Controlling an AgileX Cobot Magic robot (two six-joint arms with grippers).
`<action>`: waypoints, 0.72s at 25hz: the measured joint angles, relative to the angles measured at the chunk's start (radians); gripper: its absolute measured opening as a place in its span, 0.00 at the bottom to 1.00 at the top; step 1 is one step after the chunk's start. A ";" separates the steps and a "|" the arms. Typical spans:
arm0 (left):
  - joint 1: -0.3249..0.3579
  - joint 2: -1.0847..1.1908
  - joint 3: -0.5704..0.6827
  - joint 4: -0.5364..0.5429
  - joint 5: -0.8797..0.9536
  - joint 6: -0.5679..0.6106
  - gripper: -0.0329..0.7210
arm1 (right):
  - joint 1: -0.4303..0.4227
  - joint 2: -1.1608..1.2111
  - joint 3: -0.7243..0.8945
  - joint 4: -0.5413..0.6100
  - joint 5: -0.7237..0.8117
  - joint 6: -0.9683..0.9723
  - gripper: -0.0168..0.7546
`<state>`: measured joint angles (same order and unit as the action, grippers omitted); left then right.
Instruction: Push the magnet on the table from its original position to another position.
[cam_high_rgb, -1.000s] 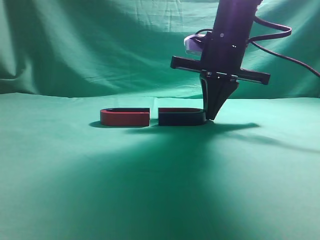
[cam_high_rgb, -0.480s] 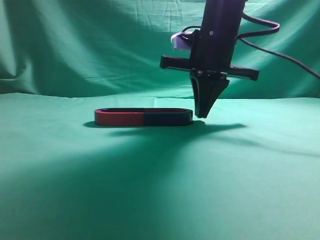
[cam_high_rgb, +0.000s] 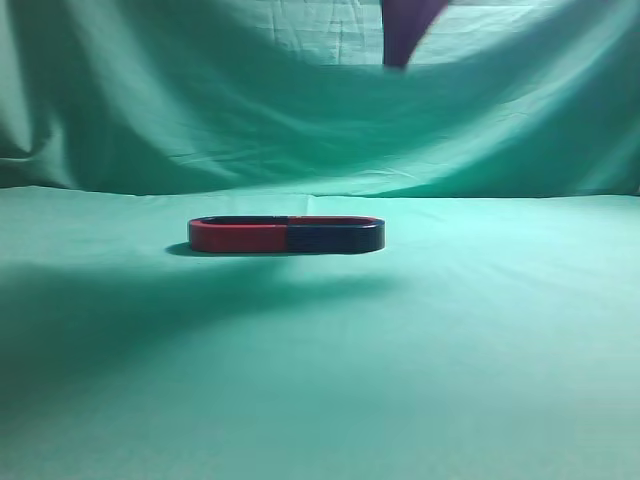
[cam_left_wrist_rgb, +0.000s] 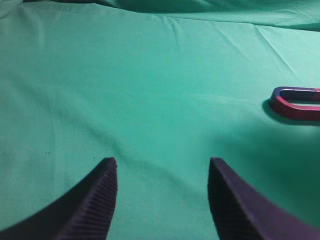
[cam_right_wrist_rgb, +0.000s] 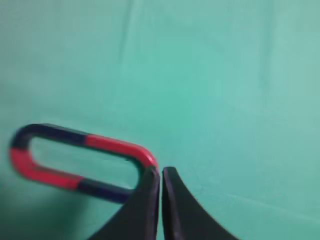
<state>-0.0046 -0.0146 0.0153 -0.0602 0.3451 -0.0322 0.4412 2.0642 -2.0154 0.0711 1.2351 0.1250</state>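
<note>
The magnet (cam_high_rgb: 335, 238), navy side and thin red top edge, lies flat on the green table (cam_high_rgb: 470, 340). Its open end is closed up against the red-sided magnet (cam_high_rgb: 238, 237), and the two form one long oval. My right gripper (cam_high_rgb: 400, 52) is shut and empty, blurred, high above the magnet's right end at the top of the exterior view. In the right wrist view its tips (cam_right_wrist_rgb: 161, 172) hang over the magnet's curved end (cam_right_wrist_rgb: 120, 146). My left gripper (cam_left_wrist_rgb: 162, 167) is open and empty above bare cloth; the red-sided magnet (cam_left_wrist_rgb: 292, 111) lies to its far right.
Wrinkled green cloth (cam_high_rgb: 200, 90) hangs as a backdrop behind the table. The left arm does not show in the exterior view. Bare cloth lies on all sides of the joined magnets.
The right gripper pushed the navy magnet left until it met the red-sided one, closing the gap. It has since risen, shut, to the top of the view.
</note>
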 joint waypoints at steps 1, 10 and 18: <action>0.000 0.000 0.000 0.000 0.000 0.000 0.54 | 0.007 -0.039 -0.003 -0.001 0.005 0.002 0.02; 0.000 0.000 0.000 0.000 0.000 0.000 0.54 | 0.052 -0.374 0.081 -0.020 0.018 0.002 0.02; 0.000 0.000 0.000 0.000 0.000 0.000 0.54 | 0.117 -0.671 0.379 -0.114 0.027 0.083 0.02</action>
<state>-0.0046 -0.0146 0.0153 -0.0602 0.3451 -0.0322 0.5579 1.3933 -1.6367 -0.0424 1.2621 0.2077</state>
